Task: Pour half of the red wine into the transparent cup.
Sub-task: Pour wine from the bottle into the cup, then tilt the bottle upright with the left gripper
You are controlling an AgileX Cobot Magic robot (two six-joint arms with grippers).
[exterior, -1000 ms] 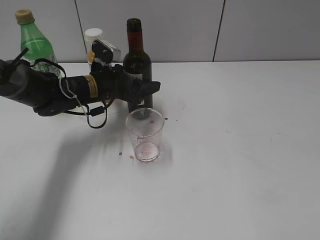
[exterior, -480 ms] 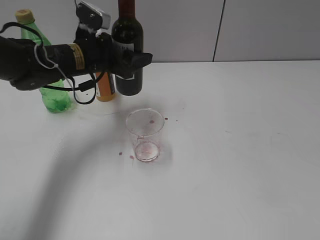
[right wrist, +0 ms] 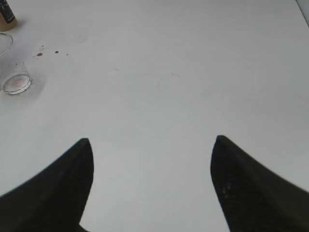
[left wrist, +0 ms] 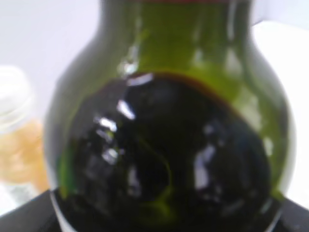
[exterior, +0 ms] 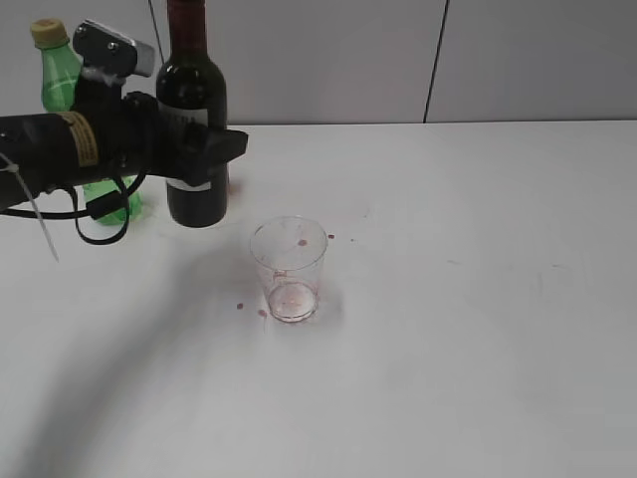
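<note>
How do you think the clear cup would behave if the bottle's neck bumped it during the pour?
The transparent cup looks thin-walled and nearly empty, holding only red residue, so it is probably very light and would slide easily. It tapers to a narrow base, so a knock near the rim may well tip it. It stands free, with neither gripper steadying it.

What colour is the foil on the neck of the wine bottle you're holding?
Maroon, a dark red, on the wine bottle held by the left gripper; clearest in the exterior view.

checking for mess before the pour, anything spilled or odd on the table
Yes: small red drops dot the white table around the transparent cup, some behind its rim near and some left of its base. The cup itself has red stains inside but holds no wine.
</note>
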